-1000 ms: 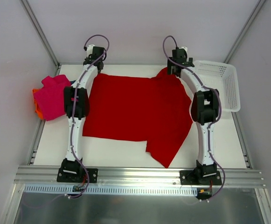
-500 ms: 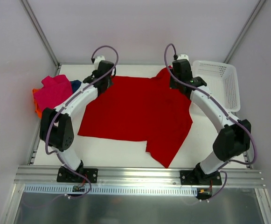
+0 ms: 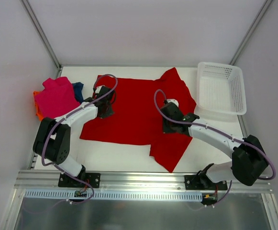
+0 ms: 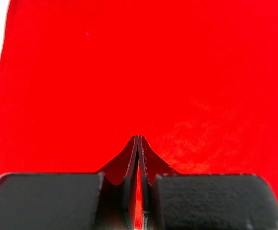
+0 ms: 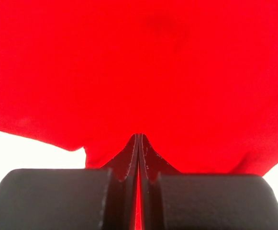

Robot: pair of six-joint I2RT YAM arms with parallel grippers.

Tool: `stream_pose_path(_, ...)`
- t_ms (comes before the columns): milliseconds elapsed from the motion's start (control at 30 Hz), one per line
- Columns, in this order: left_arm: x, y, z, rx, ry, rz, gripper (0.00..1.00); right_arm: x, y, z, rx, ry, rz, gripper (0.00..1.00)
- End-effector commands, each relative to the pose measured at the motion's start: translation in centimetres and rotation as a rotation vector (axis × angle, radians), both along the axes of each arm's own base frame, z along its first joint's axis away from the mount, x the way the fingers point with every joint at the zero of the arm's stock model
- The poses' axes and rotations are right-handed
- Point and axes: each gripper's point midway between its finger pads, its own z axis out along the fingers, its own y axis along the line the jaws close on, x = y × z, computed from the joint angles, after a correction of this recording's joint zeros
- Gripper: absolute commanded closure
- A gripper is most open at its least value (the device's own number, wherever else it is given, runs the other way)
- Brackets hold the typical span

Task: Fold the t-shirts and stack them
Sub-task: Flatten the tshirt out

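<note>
Reaching over cloth: left pincer (image 4: 138,139) and right pincer (image 5: 139,136), each with jaws drawn to a thin slit. I cannot tell whether any fabric is caught.
Directly beneath both: bright red cloth t-shirt (image 3: 134,110), spread open and unfolded on the white table (image 3: 115,155). One corner trails toward the table's front edge, in front of the right pincer.
Risk: closed tips rubbing on soft cloth could bunch it. An uneven pull between the arms would skew the fold line.
Left of left pincer: crumpled magenta-pink t-shirt (image 3: 57,96) lying on an orange t-shirt (image 3: 37,111), with a dark blue t-shirt (image 3: 78,87) peeking out beside them.
Far right of right pincer: white plastic mesh basket (image 3: 222,88), close to the red sleeve, which could snag it.
</note>
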Motion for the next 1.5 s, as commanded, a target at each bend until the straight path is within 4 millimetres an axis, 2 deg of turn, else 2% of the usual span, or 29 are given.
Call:
stream_pose_path(0,-1.2,-0.6,-0.1,-0.051,0.007,0.016,1.00,-1.9,0.9,0.1,0.021,-0.040,-0.069,0.99)
stream_pose_path(167,-2.6,-0.1,-1.5,-0.032,0.044,0.017,1.00,-4.7,1.2,-1.8,0.001,-0.011,-0.071,0.99)
stream_pose_path(400,-3.5,0.2,-2.5,-0.021,0.075,0.013,1.00,-8.7,0.5,-3.8,-0.138,0.027,-0.071,1.00)
stream_pose_path(633,-3.8,0.3,-2.6,-0.018,0.076,0.005,1.00,-11.4,0.2,-6.3,-0.268,0.073,-0.063,0.99)
stream_pose_path(833,-3.8,0.5,-2.3,-0.006,0.065,-0.001,1.00,-13.0,-0.6,-8.3,-0.352,0.113,-0.070,0.99)
stream_pose_path(1033,-3.8,0.5,-2.0,-0.010,0.061,-0.006,1.00,-14.6,-2.3,-8.5,-0.422,0.123,-0.092,1.00)
stream_pose_path(1200,-3.7,0.5,-1.7,-0.012,0.054,-0.005,1.00,-16.4,-4.5,-8.2,-0.480,0.130,-0.110,1.00)
stream_pose_path(1467,-3.8,0.4,-1.4,-0.020,0.046,-0.011,1.00,-17.7,-6.7,-6.5,-0.521,0.104,-0.155,0.99)
